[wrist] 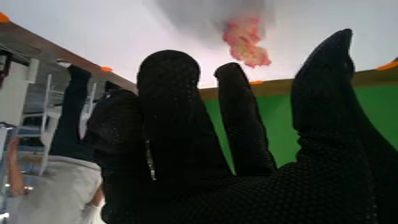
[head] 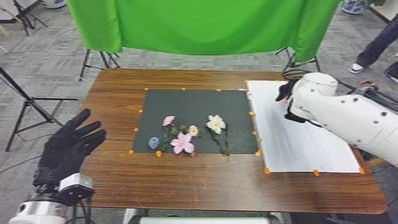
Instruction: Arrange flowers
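Robotics lab or studio, by my reading: green backdrop cloth (head: 200,30) beyond my wooden surface (head: 115,102), black tripod (head: 32,102) on grey carpet tiles (head: 53,62), orange markers (head: 267,170) edging dark mat (head: 182,107), my gloved left hand (head: 64,150) on white robot arm (head: 40,212).

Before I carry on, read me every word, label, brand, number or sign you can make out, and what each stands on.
No text can be read, so there is nothing to quote.
Dark mat and white sheet: no readable words or numbers.
Blue oval piece: too small to tell whether its markings are lettering.
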